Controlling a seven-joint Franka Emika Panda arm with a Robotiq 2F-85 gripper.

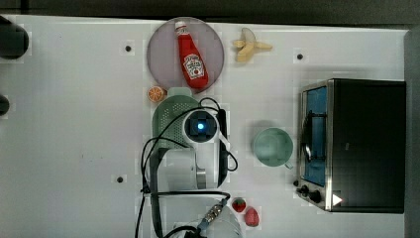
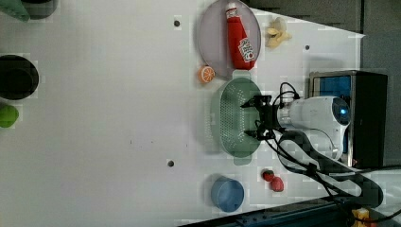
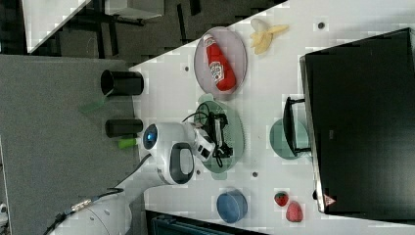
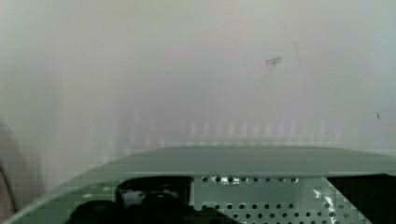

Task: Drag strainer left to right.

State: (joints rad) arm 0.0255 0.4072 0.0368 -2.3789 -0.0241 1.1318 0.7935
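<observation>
Hovering wide open and empty inside the pale mint-green perforated plastic strainer [image 2: 234, 116], the gripper [image 2: 249, 119] is apparently already dragging it to the right below the grey plate [image 2: 212, 33].

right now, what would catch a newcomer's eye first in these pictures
The white robot arm, its open gripper down in the mint-green strainer mid-table. Next, the red ketchup bottle lying on a grey plate just beyond the strainer, and the black toaster oven at the top view's right.

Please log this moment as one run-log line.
gripper: open | position: over strainer | strainer: on table, not held | drag: under way
</observation>
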